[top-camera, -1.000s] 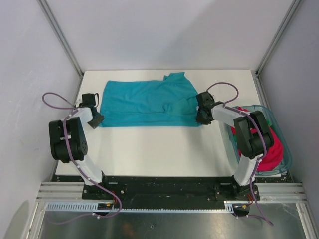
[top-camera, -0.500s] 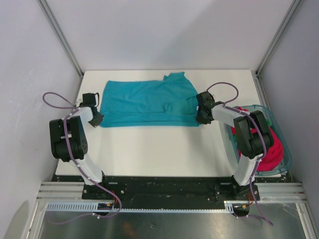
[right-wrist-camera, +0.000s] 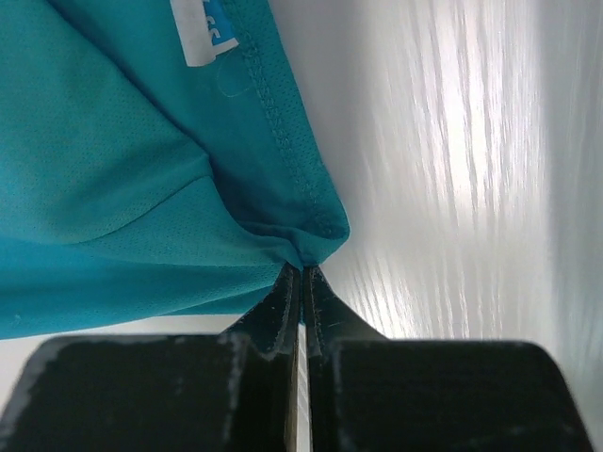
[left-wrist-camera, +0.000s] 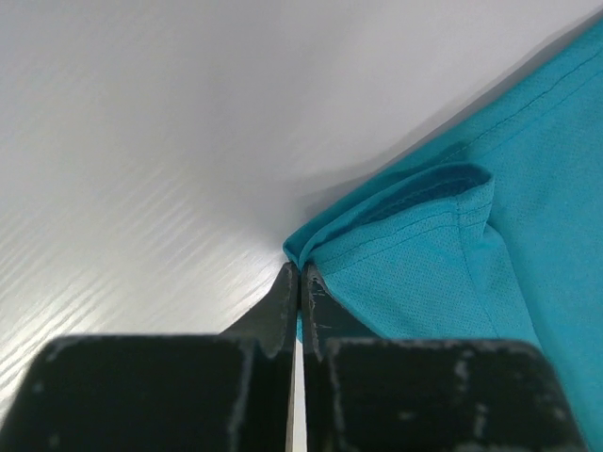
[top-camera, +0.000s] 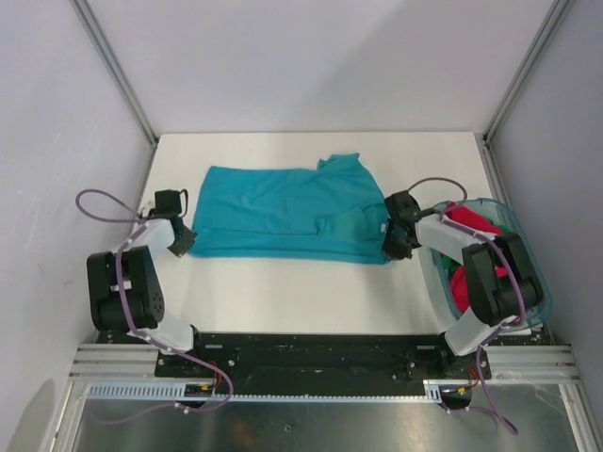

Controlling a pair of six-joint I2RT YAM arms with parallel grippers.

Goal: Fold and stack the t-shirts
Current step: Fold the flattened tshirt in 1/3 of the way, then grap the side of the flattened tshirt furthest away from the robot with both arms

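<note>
Teal t-shirt (top-camera: 283, 212) lies spread flat on the white worktop (top-camera: 283, 282), between the two arms and nearer the far edge than the near one. Its long side runs left to right. One part of the cloth sticks out at the far right corner, and a fold shows across the right half.

Left tool (top-camera: 182, 242) sits at the near left corner of the teal t-shirt. In the left wrist view the fingers (left-wrist-camera: 281, 303) are pressed together with only a hairline between them, and they pinch the very tip of the teal t-shirt (left-wrist-camera: 490, 245) corner. The hem (left-wrist-camera: 424, 188) behind the tip is rolled up into a small loop clear of the worktop (left-wrist-camera: 141, 141).

Right tool (top-camera: 388, 247) sits at the near right corner of the same garment. In the right wrist view the fingers (right-wrist-camera: 325, 315) are likewise pressed together and pinch a bunched corner of the teal t-shirt (right-wrist-camera: 113, 169). The stitched hem (right-wrist-camera: 287, 141) curves down into the grip. A white label (right-wrist-camera: 203, 28) shows on the cloth near the top edge of that view.

Translucent teal basket (top-camera: 537, 287) stands at the right edge of the worktop, just beside the right arm. A red t-shirt (top-camera: 464, 287) lies crumpled inside it, partly hidden by that arm.
</note>
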